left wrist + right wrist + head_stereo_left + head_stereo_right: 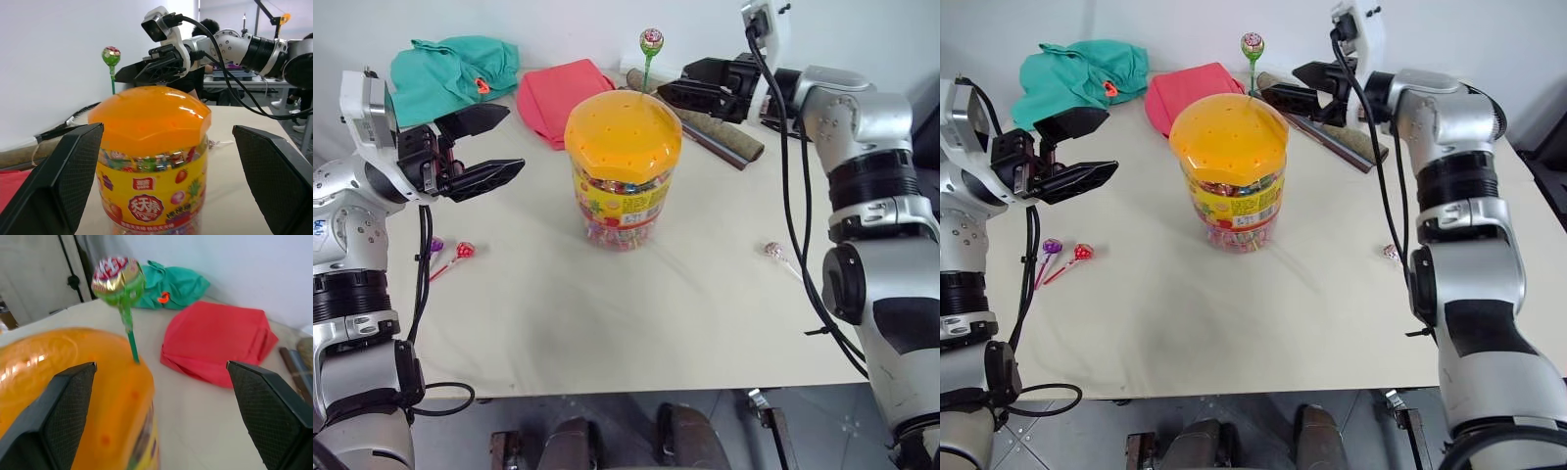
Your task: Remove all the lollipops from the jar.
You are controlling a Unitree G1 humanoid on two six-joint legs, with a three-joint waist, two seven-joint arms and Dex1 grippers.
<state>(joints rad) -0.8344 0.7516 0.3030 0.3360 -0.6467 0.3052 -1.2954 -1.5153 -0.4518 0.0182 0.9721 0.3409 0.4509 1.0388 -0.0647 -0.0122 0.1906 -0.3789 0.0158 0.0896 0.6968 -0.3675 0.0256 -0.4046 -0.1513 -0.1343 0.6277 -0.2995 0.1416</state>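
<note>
one green-pink lollipop (651, 41) stands upright in the jar (623, 166) lid. my right hand (690, 93), wide open, is just beside its stick; my left hand (491, 147) is wide open beside the jar.

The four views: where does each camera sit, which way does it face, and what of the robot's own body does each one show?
Left eye and right eye views: on the head, looking forward and down at the table; both arms show.
Left wrist view: on the left wrist, facing the jar side-on between the open left gripper fingers; the right gripper shows beyond.
Right wrist view: on the right wrist, facing the green-pink lollipop standing in the orange lid, between open fingers.
All views share the jar and that lollipop.
</note>
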